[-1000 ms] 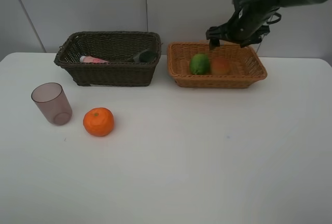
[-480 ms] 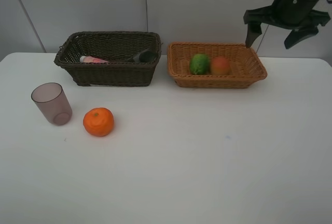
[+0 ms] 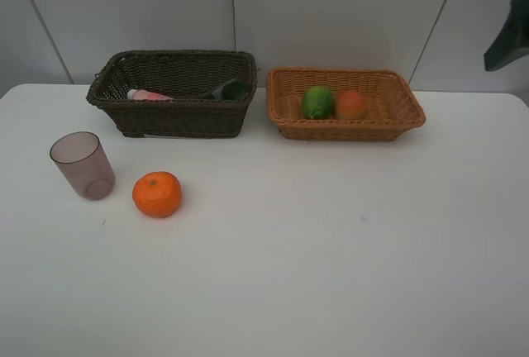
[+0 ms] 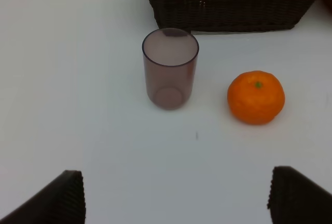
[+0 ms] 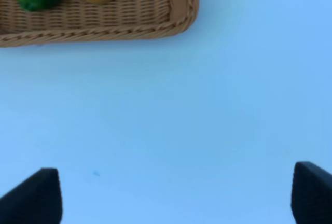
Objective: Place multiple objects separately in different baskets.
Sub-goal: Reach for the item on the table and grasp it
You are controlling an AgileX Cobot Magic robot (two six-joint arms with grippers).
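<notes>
1. Presently, in the exterior high view, the dark brown basket [image 3: 173, 111] sits upper left of centre. It holds the pink bottle [image 3: 149, 95] and the black bottle [image 3: 232, 89].
2. The light tan basket [image 3: 347, 130] sits just to its right, in the upper middle. The green fruit [image 3: 317, 102] and the orange-red fruit [image 3: 352, 105] lie side by side in it.
3. The cup [image 3: 81, 165] stands upright at the left of the frame on the white table [image 3: 331, 258]. The tangerine [image 3: 157, 194] is near it but apart. Neither is in a basket.
4. Only a dark piece of the right arm [image 3: 511, 36] shows, at the upper right edge. This view does not show either pair of jaws.
5. In the left wrist view, the left gripper [image 4: 176, 199] hangs over the table with its jaws wide apart and nothing between them. The cup and tangerine lie beyond its fingertips, with the dark brown basket behind them.
6. In the right wrist view, the right gripper [image 5: 174, 197] is also spread wide and empty, over bare table. A corner of the light tan basket, with both fruits, lies beyond it.
7. Judgement: four of the six items are sorted, and the step in hand is fetching the next one.
8. The left gripper looks better placed. The next move calls for a descent over the cup or tangerine, then a closing of the jaws.
9. By the sorting so far, the tangerine likely joins the fruit and the cup the bottles.
10. Risk: the tangerine may roll and the cup may tip.
</notes>
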